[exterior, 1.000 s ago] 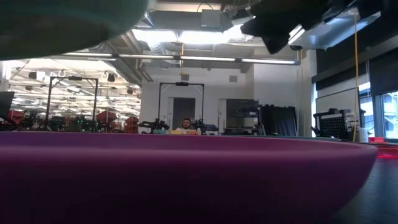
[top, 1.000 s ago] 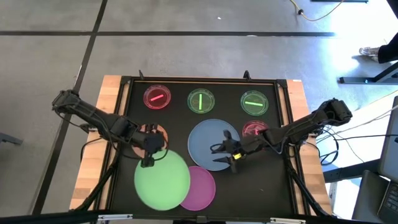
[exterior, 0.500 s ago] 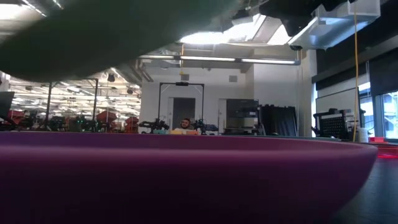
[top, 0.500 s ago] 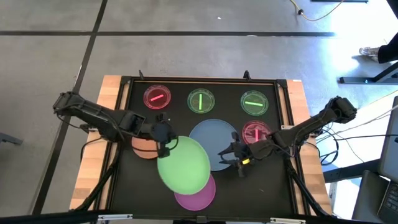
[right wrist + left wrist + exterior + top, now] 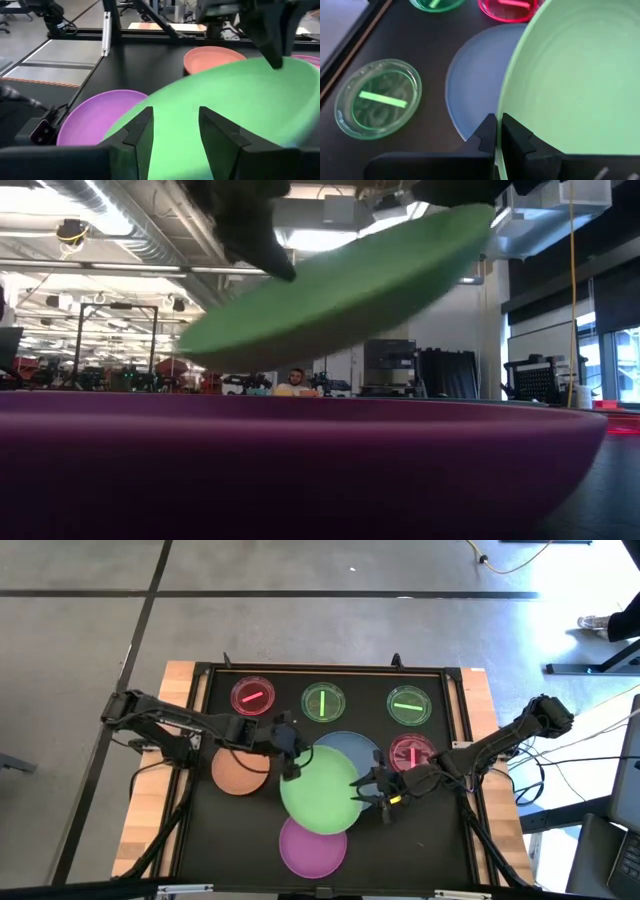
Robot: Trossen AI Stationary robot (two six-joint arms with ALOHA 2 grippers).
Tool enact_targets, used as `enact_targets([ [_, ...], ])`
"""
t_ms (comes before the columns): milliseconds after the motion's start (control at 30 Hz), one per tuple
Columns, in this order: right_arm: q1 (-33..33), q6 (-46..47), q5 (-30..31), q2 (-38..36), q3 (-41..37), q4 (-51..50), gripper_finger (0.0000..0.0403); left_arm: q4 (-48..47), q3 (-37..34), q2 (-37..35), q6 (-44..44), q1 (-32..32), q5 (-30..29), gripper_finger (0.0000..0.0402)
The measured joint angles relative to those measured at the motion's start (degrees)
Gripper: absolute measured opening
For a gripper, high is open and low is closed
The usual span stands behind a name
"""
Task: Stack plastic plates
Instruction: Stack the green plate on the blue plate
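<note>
My left gripper [image 5: 291, 752] is shut on a large green plate [image 5: 320, 790], which hangs in the air, tilted, over the near part of the blue plate [image 5: 352, 747]. In the low view the green plate [image 5: 340, 290] floats above the magenta plate [image 5: 300, 465]. My right gripper [image 5: 374, 792] is open at the green plate's right edge; in its wrist view the right gripper [image 5: 175, 130] has the green plate [image 5: 235, 95] just ahead of its fingers. The magenta plate [image 5: 312, 845] and the orange plate [image 5: 240, 772] lie flat on the mat. My left gripper pinches the green plate's rim [image 5: 501, 131] between its two fingers, at the plate's far-left edge [image 5: 297, 762]. It comes from the table's left, slanting down. The plate is lifted clear and tilted, its right side higher in the low view.
Four small translucent dishes rest on the black mat: a red one [image 5: 253, 697], two green ones [image 5: 323, 702] [image 5: 409, 705] along the far edge, and a red one [image 5: 410, 753] beside the blue plate. Raised tray rim [image 5: 330, 668] bounds the mat. A person sits far behind.
My left gripper has carried the green plate from the near-left, where it overlapped the magenta plate, toward the right and far edge, so it now hangs over the blue plate. The magenta plate is mostly uncovered. My right gripper has drawn back a little off the blue plate.
</note>
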Motion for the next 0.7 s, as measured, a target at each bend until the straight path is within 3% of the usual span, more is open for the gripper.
enact_targets([
  [333,0.0,0.8,3.0,0.0,0.0,0.2,0.0146,7.4,0.0,3.2,1.9,7.9,4.9,0.0008],
  [700,0.0,0.9,10.3,0.0,-0.1,-3.4,0.0146,12.9,0.0,11.9,4.0,10.1,5.5,0.0008],
])
